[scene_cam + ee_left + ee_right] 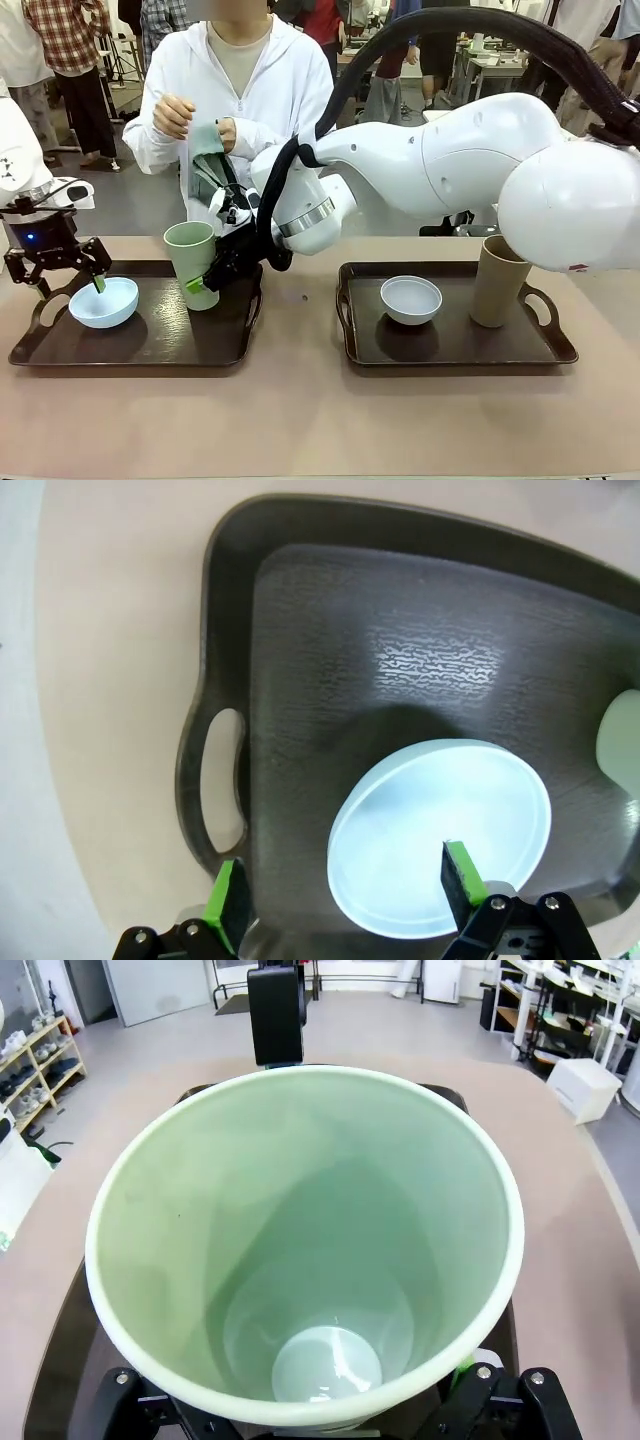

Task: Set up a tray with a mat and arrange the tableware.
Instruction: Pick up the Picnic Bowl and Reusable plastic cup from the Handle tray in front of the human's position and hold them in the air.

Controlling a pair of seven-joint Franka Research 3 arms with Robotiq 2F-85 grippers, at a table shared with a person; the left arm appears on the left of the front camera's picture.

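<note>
On the left tray (150, 345) stand a pale blue bowl (103, 302) and a light green tumbler (190, 258). My right gripper (205, 285) has reached across and is shut on the tumbler's lower wall; the right wrist view looks down into the tumbler (310, 1260), with the fingers (490, 1390) on either side of it. My left gripper (72, 285) hangs open over the blue bowl (440, 835), one fingertip above the bowl and the other outside its rim. The right tray (450, 345) holds a greyish white bowl (411, 298) and a tan tumbler (497, 282). The person holds a folded grey-green sheet (205, 150), perhaps the mat.
The person stands at the far edge, behind the left tray, with both hands raised at chest height. My right arm (420, 165) spans the middle of the table above the gap between the trays. Bare tabletop (300, 420) lies in front of both trays.
</note>
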